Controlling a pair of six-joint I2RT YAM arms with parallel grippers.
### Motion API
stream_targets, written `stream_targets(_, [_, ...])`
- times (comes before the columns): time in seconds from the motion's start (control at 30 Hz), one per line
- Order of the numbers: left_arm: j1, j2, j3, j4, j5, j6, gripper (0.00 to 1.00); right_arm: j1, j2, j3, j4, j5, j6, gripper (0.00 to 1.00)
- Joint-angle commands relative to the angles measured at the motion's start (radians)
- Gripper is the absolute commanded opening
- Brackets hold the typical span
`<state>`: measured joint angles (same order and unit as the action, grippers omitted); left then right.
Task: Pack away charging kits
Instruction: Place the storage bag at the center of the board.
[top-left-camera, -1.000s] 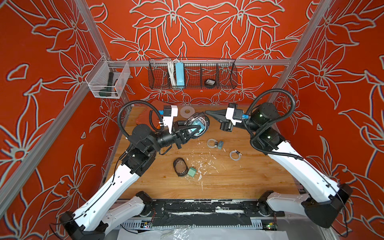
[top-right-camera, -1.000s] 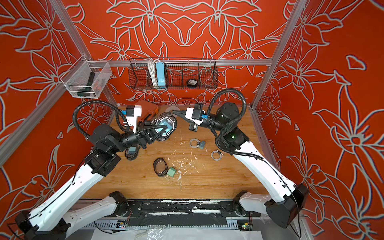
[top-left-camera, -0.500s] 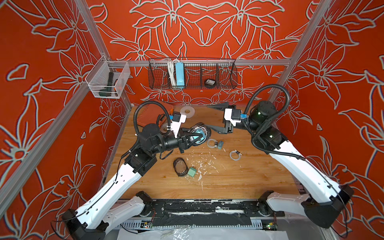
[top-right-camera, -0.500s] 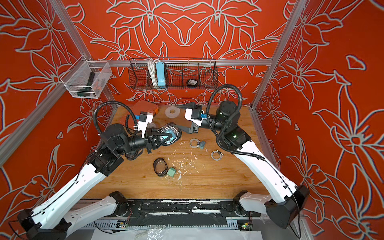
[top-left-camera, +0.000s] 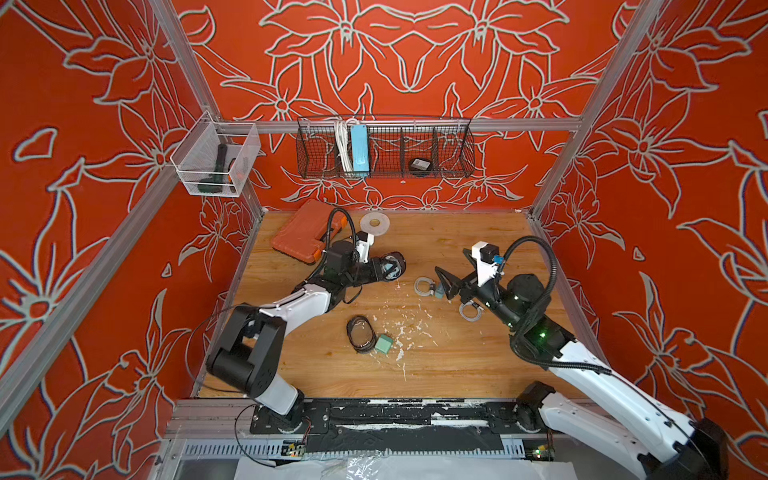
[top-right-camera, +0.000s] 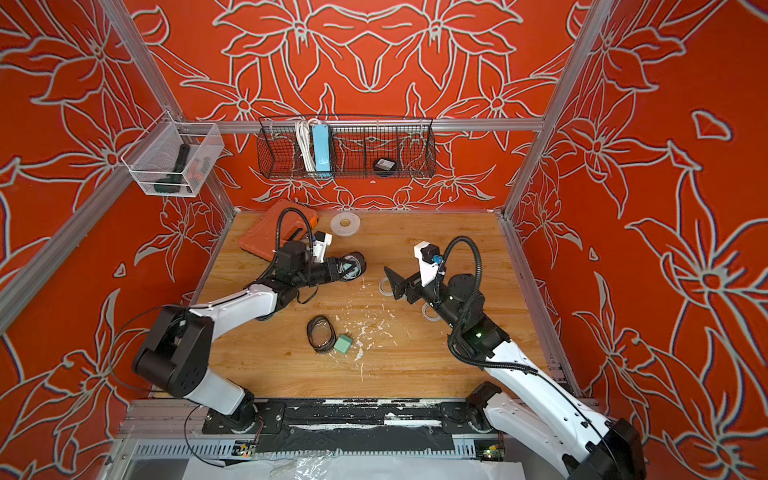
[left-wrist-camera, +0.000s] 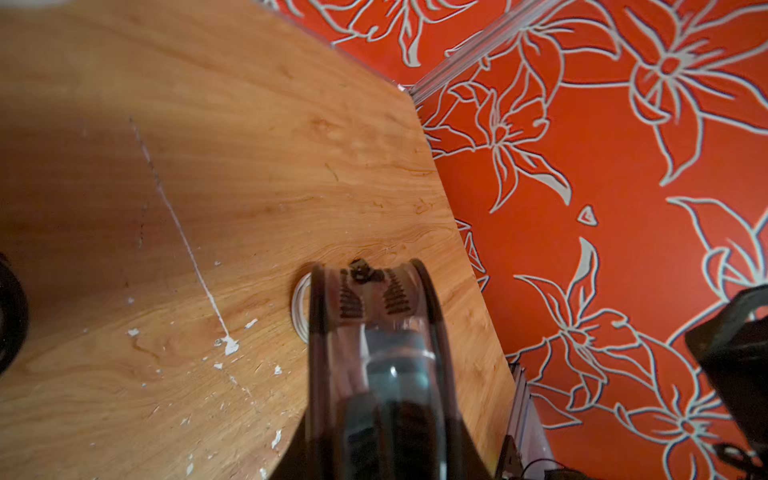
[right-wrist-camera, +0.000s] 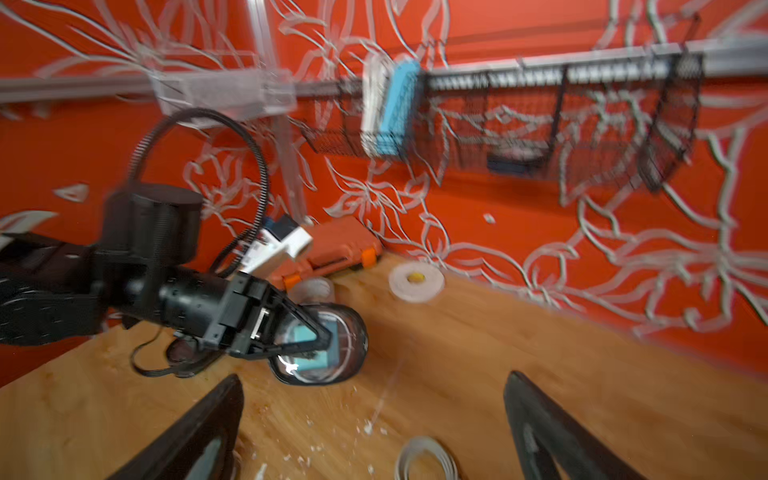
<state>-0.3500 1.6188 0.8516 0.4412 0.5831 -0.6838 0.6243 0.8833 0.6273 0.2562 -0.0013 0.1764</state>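
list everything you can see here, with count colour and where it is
held pouch: 1, clear with black rim, in the left gripper, teal plug inside
loose pouch: 1, clear with black rim, middle of table
loose plugs: 2, teal, one beside the loose pouch, one beside a cable coil
cable coils: 2, white, on table by the right gripper
tape roll: 1, white, back of table
case: 1, orange, back left of table
basket: 1, black wire, back wall
power strip: 1, blue, white cord, in the basket
round thing: 1, black, in the basket
bin: 1, clear, left wall, dark tool inside
table: 1, wood, white flecks
left gripper: 1, black, shut on the held pouch
right gripper: 1, black, open and empty
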Motion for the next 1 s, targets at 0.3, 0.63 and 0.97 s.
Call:
stream_targets(0.3, [-0.070,0.336,0.170,0.228,-0.147,-0.201,0.00,-0.005,0.128,0.052,-0.118,0.197,0.130,0.98])
stream_targets(0.63, [-0.096,0.408,0.274,0.102,-0.240,-0.241,0.72,-0.006,0.102,0.080,-0.168,0.197,0.129,0.98])
stream_targets(0.97, [-0.095,0.150,0.134,-0.141,-0.324,-0.194,0.99,-0.006,0.154,0.222,-0.450,0.355,0.393,0.98])
